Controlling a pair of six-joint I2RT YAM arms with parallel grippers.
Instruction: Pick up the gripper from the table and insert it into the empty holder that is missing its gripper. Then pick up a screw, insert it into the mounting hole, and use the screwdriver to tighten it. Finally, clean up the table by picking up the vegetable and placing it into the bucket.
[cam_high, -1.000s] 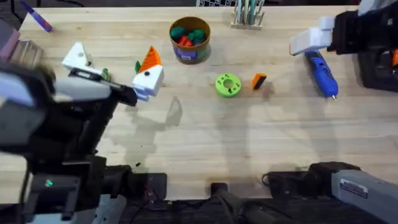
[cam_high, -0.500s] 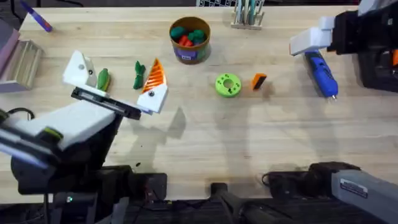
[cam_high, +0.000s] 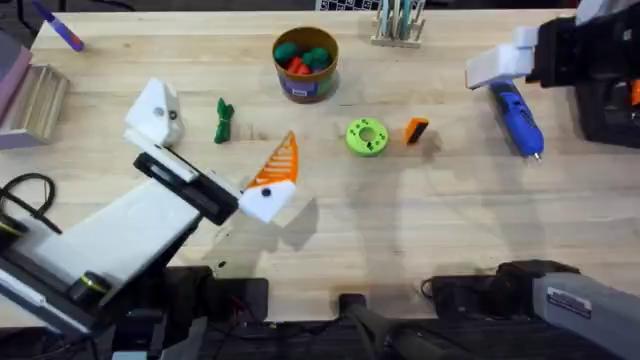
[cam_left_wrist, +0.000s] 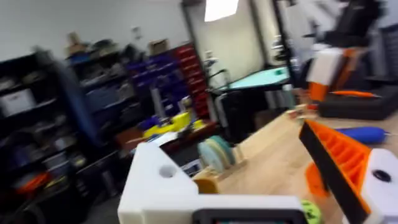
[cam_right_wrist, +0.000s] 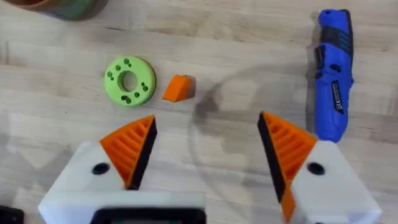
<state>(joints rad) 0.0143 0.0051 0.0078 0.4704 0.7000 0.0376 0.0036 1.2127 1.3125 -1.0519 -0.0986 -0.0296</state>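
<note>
The small orange block lies on the table just right of a green disc; the right wrist view shows the block too. My left gripper is open. One of its white blocks, the holder, has no finger, and the holder shows a bare hole. The other block carries an orange finger. A green vegetable lies on the table near the jaws. The blue screwdriver lies at the right, under my open right gripper. The bucket stands at the back.
A purple marker lies at the far left corner. A wooden block sits at the left edge, and a small rack at the back. The bucket holds red and green pieces. Bare wood stretches across the front middle.
My left arm has swung right and toward the front, carrying its open gripper a little way on the table's left side. The right arm has stayed still.
</note>
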